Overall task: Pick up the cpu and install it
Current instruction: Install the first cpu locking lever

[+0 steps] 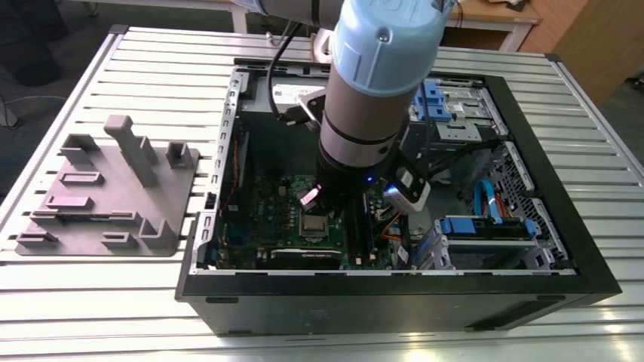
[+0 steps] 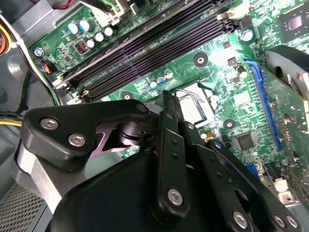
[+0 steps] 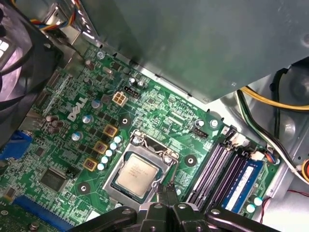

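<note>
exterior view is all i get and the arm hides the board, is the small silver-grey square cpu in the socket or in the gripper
observer: In the first wrist view the cpu lies flat inside the shiny rectangular metal socket frame on the green circuit board. It is not in the gripper.
operator: so where's the gripper
observer: Its black tips are shut together with nothing between them, beside the frame's edge on the side toward the dark memory slots.
operator: any memory fitted
observer: One blue memory stick sits in the slot farthest from the cpu.
</note>
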You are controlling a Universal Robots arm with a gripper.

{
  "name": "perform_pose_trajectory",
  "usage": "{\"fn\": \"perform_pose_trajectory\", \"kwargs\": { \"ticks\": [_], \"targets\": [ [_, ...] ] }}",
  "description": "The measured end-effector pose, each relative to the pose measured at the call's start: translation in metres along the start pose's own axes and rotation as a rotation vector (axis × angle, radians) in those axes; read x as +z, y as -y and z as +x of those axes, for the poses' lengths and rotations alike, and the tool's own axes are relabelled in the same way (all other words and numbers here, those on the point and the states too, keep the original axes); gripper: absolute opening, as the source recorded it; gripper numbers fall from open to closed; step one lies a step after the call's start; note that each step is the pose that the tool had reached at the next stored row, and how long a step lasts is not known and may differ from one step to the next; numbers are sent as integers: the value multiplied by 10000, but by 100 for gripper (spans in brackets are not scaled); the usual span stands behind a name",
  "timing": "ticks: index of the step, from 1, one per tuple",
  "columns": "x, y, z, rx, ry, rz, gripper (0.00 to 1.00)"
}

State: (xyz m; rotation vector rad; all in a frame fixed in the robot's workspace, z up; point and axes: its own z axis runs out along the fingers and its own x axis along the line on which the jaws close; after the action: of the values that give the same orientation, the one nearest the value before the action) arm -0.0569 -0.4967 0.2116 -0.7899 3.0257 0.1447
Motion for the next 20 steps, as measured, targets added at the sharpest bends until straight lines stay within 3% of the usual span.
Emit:
{"fn": "perform_pose_trajectory", "kwargs": {
  "ticks": [8, 20],
  "targets": [
    [39, 51, 28, 44, 4, 2, 11],
    [188, 72, 37, 109, 8, 5, 11]
  ]
}}
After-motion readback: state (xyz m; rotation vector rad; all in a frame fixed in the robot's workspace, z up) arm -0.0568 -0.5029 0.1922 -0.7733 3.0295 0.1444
